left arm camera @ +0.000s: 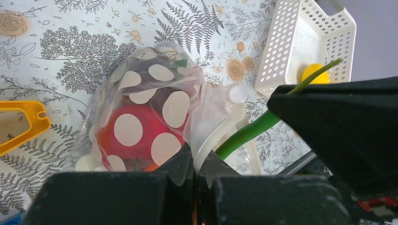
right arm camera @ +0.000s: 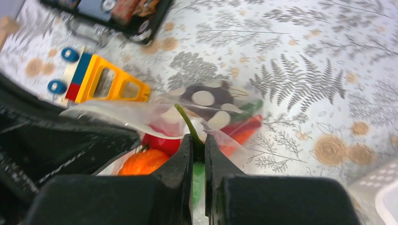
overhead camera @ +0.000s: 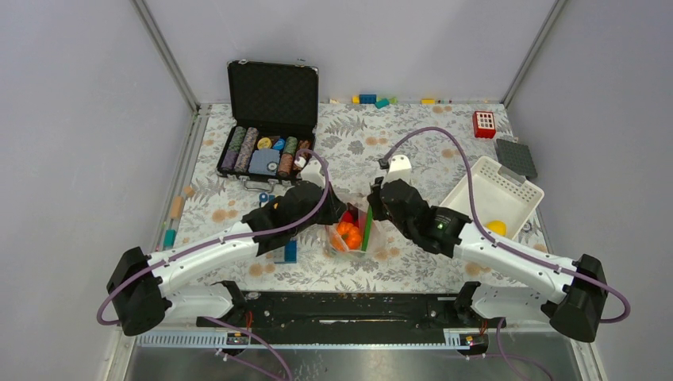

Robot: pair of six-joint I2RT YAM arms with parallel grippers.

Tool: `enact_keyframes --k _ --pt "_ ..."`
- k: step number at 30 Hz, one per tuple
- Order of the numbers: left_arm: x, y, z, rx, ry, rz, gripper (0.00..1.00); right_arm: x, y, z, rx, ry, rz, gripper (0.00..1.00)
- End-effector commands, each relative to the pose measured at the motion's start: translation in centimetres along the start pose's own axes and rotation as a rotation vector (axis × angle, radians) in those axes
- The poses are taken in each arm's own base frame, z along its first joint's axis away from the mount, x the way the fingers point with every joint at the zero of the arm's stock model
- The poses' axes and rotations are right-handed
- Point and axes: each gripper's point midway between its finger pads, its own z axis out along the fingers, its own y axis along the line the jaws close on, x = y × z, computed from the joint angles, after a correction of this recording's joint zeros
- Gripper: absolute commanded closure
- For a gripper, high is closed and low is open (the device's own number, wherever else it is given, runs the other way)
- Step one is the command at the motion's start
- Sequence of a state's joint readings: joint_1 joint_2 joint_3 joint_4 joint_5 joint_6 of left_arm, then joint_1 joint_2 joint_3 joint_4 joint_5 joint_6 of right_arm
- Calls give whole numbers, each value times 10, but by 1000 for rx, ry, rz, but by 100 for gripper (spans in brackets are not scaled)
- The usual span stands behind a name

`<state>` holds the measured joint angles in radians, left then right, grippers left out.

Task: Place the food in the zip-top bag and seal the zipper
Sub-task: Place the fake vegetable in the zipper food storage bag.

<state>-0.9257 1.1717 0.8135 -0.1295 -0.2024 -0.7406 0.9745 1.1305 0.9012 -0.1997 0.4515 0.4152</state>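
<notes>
The bag (left arm camera: 155, 108) pinched in the left pincer (left arm camera: 194, 176) is thin clear plastic film, glossy and creased, printed with flat matt cream dots. Both pincers are matt black plastic. The right pincer (right arm camera: 197, 146) grips a pod (left arm camera: 244, 135) of smooth, slightly shiny green plastic. Just beyond its tips, inside the film, a tomato (right arm camera: 162, 143) looks like glossy red plastic and a pumpkin (right arm camera: 143, 163) like ribbed orange plastic. The counter (left arm camera: 84, 42) beneath has a matt printed covering. Beyond the right pincer, the basket (left arm camera: 281, 51) is smooth white perforated plastic.
</notes>
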Motion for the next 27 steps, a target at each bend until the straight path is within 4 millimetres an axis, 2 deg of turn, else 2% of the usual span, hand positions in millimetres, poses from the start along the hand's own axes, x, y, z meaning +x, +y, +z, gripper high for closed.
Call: enact_keyframes --k 1,6,9,12,14,16,19,24,27 --pt "-26 -16 -11 38 -75 -39 100 -25 -33 -11 199 -135 181 100" --pt "-12 -10 -24 48 -44 -14 100 -42 -30 -13 180 -219 275 100" --pt "4 -9 -32 52 7 48 100 -54 -19 -14 115 -261 273 100" --pt "13 -5 -39 27 46 111 86 -66 3 -12 -13 -314 221 100" --pt "15 0 -42 -4 52 155 75 -65 14 -5 -61 -311 173 100" --pt "9 7 -43 -49 44 190 64 -60 25 1 -105 -286 154 100" --pt "-3 6 -45 -85 34 231 44 -54 37 6 -157 -260 155 100" --pt "-22 -8 -43 -88 38 326 23 -58 40 -4 -190 -252 127 100" --pt "-27 -20 -38 -57 58 402 18 -55 32 -10 -161 -232 105 100"
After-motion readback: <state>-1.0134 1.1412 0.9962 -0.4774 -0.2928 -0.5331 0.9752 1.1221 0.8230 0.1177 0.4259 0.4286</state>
